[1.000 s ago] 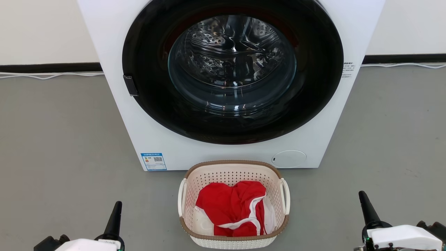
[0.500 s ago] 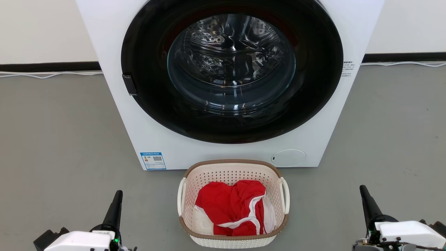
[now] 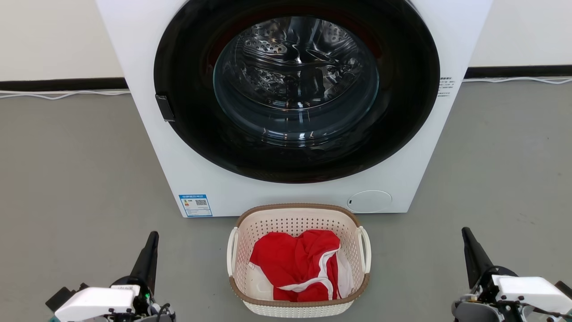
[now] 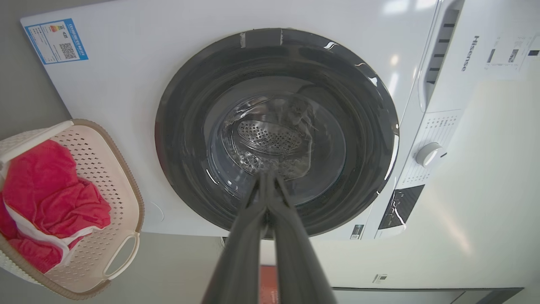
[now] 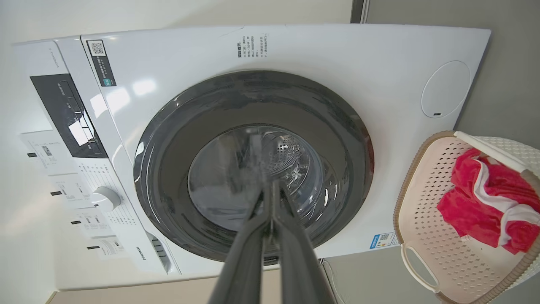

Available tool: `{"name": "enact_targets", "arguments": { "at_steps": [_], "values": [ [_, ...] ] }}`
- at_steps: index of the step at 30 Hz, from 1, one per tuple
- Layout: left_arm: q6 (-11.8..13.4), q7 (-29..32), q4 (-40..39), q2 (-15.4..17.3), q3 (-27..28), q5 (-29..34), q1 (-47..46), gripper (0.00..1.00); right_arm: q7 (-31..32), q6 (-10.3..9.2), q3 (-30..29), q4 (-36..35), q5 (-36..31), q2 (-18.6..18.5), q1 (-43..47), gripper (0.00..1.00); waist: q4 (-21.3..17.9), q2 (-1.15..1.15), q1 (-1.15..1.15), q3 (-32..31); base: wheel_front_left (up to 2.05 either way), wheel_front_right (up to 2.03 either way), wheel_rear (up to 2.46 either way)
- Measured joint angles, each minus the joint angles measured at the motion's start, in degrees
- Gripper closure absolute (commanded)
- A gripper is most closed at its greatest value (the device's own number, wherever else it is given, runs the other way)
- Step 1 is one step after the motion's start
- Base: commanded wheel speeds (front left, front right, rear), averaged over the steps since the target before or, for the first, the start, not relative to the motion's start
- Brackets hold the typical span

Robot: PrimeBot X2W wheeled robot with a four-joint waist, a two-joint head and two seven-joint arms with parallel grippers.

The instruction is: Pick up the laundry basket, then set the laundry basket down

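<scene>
1. Near left, the left claw [image 3: 153,237] is held high over the floor [image 3: 80,179]; its fingers are pressed together and hold nothing. Near right, the right claw [image 3: 467,236] is likewise pinched closed and empty. Each stands well apart from the basket.
2. The laundry basket [image 3: 298,219] stands upright on the floor between the two claws, with a red garment [image 3: 290,264] heaped inside. This fits a basket waiting to be lifted as well as one already set down; the pictures do not settle which.
3. Risk, judged: the left loop handle [image 3: 231,250] and the right loop handle [image 3: 367,250] are thin and lie close against the side walls. Pointed fingers arriving closed could shove the light basket aside or snag in the perforations; a hold on one handle alone would likely tip it and spill the garment.
4. Room: there is open floor to the left, right and near side of the basket. The far side is tight; its far rim lies just before the washing machine [image 3: 187,179], and I cannot tell whether they touch.
5. Farther off, the round door [image 3: 295,80] is closed and sits beyond that far rim in the head view; a basket carried far-ward could strike it. The cable [image 3: 58,95] along the far wall is well clear.
</scene>
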Motion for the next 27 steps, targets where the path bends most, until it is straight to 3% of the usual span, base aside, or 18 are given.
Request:
{"name": "enact_targets", "arguments": {
  "at_steps": [27],
  "values": [
    [-0.5, 0.2, -0.2, -0.1, 0.1, -1.5, -0.4, 1.00, 0.3, 0.00, -0.1, -0.1, 1.9, 0.0, -1.0, 1.00, 0.0, 0.00, 0.00, 0.0, 0.00, 0.00, 0.00]
  ]
}}
